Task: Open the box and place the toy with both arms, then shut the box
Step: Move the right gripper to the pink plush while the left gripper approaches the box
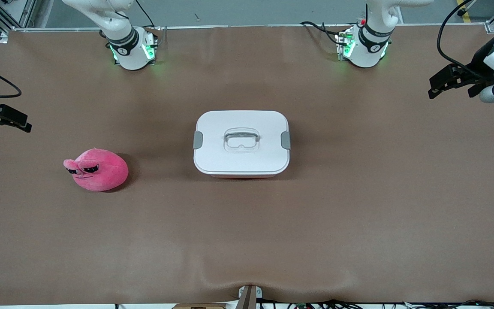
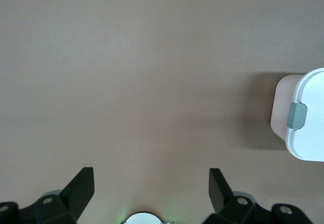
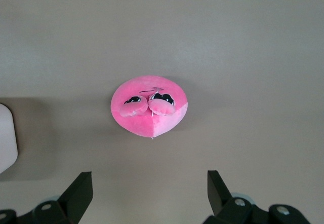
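Note:
The box (image 1: pixel 241 143) stands at the middle of the table with its white lid on and a grey clip (image 1: pixel 197 140) at each end. One end of it shows in the left wrist view (image 2: pixel 304 117). The pink toy (image 1: pixel 97 169) lies on the table toward the right arm's end, a little nearer to the front camera than the box, and shows in the right wrist view (image 3: pixel 150 106). My left gripper (image 1: pixel 432 88) is open and empty, up over the left arm's end of the table (image 2: pixel 152 183). My right gripper (image 1: pixel 22 122) is open and empty over the right arm's end (image 3: pixel 150 186).
The brown mat (image 1: pixel 247 231) covers the whole table. The two arm bases (image 1: pixel 133 49) (image 1: pixel 365 47) stand along the edge farthest from the front camera. A small bracket (image 1: pixel 249 296) and cables sit at the edge nearest that camera.

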Robot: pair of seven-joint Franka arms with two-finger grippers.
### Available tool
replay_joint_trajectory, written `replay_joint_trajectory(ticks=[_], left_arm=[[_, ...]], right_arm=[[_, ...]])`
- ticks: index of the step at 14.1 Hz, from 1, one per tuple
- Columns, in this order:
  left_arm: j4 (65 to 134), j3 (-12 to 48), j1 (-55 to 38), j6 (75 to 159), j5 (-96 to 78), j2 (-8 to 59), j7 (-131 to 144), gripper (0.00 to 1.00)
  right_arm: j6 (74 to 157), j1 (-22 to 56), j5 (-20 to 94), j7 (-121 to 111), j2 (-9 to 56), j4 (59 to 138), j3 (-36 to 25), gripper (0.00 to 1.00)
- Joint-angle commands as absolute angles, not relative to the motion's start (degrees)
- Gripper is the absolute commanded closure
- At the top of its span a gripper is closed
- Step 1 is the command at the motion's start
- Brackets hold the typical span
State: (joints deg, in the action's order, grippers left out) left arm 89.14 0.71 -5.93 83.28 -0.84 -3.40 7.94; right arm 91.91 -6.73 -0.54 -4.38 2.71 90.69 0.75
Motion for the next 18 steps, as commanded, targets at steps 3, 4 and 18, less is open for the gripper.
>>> replay_joint_trajectory(ticks=[3, 4, 18], left_arm=[[87.81, 0.70, -5.63, 81.65, 0.25, -3.17, 6.77, 0.00], [87.19, 0.70, -5.71, 81.65, 1.48, -2.90, 6.77, 0.00], [89.30, 7.73, -6.68, 80.42, 3.43, -0.70, 33.27, 0.00]], right_arm=[[93.16, -7.73, 0.79, -4.92, 0.97, 92.29, 1.32, 0.00], [93.16, -7.82, 0.79, -4.92, 0.97, 91.94, 1.32, 0.00], [106.15, -3.69, 0.88, -3.08, 1.67, 102.29, 1.67, 0.00]])
